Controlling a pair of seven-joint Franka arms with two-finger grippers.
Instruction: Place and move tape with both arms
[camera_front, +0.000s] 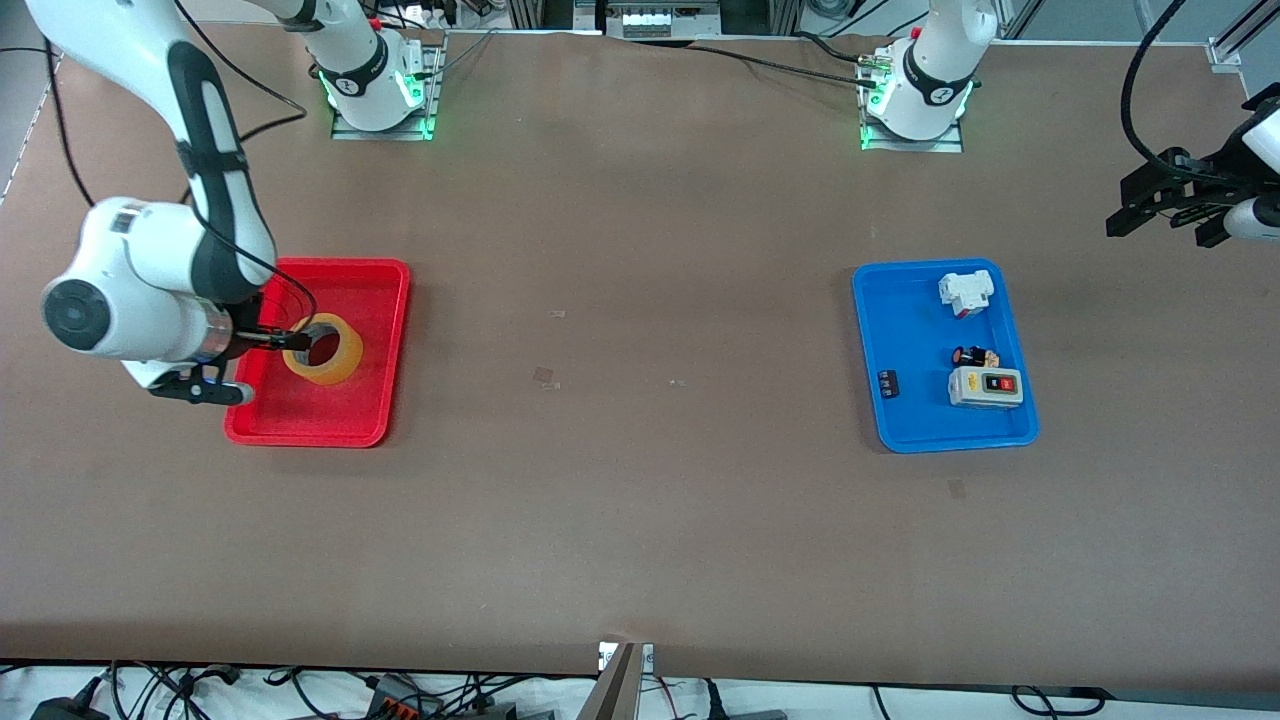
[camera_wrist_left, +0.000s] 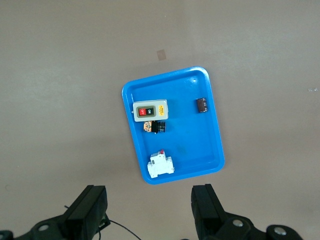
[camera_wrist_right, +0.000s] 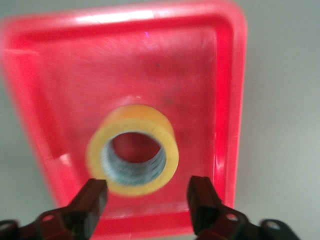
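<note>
Tape (camera_wrist_right: 134, 149) in red tray (camera_wrist_right: 227, 80) just under wide-open, empty right gripper (camera_wrist_right: 145, 197): light, stiff, slick ring; pinch its wall. Left gripper (camera_wrist_left: 150, 210) waits open, empty.

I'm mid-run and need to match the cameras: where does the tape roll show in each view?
Front view: the tape lies flat in the red tray, at the right arm's end of the table, the right end effector at it.
Left wrist view: not in it.
Right wrist view: tape mid-picture, between the open fingers.
Shared landmark: the red tray, in the front and right wrist views.
</note>
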